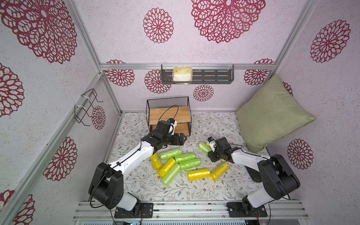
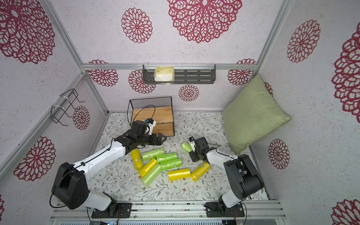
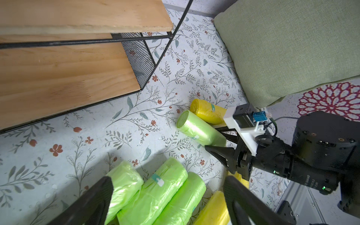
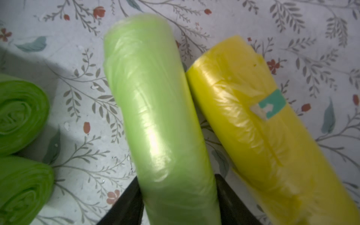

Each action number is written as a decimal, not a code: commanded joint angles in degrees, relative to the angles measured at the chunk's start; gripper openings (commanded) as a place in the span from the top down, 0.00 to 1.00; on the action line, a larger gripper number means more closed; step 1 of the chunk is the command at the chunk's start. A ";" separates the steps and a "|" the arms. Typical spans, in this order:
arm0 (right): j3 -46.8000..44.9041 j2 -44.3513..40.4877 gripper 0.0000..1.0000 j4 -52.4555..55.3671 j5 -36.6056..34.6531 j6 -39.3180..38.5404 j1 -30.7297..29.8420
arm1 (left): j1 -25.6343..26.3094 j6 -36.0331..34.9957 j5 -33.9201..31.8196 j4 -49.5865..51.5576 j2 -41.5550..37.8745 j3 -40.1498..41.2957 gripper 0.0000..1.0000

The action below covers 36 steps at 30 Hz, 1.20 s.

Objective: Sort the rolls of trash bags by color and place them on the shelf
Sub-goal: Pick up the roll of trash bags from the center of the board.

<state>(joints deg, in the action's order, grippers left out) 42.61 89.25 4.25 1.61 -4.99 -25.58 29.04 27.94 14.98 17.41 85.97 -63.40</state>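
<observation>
Five light green rolls (image 1: 184, 157) on the bench: four bunched mid-bench, plus a lone green roll (image 1: 204, 148) nearer the right edge. Five yellow rolls (image 1: 198, 174) as well, four in both top views, and a fifth yellow roll (image 3: 207, 114) clear in the left wrist view. One shelf (image 1: 167, 102), two wooden boards (image 1: 169, 114). One pillow (image 1: 272, 113), one wall rack (image 1: 214, 77) with one wrapped pack (image 1: 182, 74), one wire hanger (image 1: 85, 109).

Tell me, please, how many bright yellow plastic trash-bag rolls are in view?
5 yellow rolls: two at the pile's left, two at its right, and one beside the light green plastic roll in the right tool, mostly hidden from above.
</observation>
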 commanded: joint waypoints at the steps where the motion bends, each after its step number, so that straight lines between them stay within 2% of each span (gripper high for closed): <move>1: -0.53 -1.76 0.54 -1.70 3.29 -2.31 0.10 | -1.08 0.15 4.28 -0.32 0.43 -1.41 0.06; 6: -4.54 -12.37 0.61 -8.20 11.94 -3.56 -1.39 | -4.17 2.17 15.48 2.48 -0.58 -1.47 0.06; 11: -9.45 -24.60 0.63 -18.36 20.93 -3.44 -2.68 | -5.87 0.05 24.01 7.60 -3.03 -2.51 0.03; 14: -11.01 -29.21 0.63 -23.00 23.06 -3.43 -3.72 | -6.02 -1.53 28.43 11.14 -2.75 -5.69 0.01; 19: -9.20 -30.60 0.63 -22.23 23.44 -5.65 -5.50 | -5.47 -1.49 36.77 12.43 -1.75 -10.26 0.03; 24: -8.77 -30.29 0.63 -22.96 23.69 -6.58 -6.44 | -3.58 -3.70 37.57 14.38 -0.83 -13.54 0.03; 30: -8.68 -30.05 0.63 -25.23 25.22 -6.95 -7.11 | -1.39 -10.33 31.58 26.55 4.36 -19.82 0.00; 36: -9.03 -29.61 0.63 -26.70 25.90 -7.33 -7.23 | -0.34 -11.55 33.00 27.33 6.69 -21.33 0.10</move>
<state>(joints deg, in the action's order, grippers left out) 31.86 60.12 -16.95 25.71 -11.14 -32.47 28.08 19.09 47.48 41.71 91.92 -83.55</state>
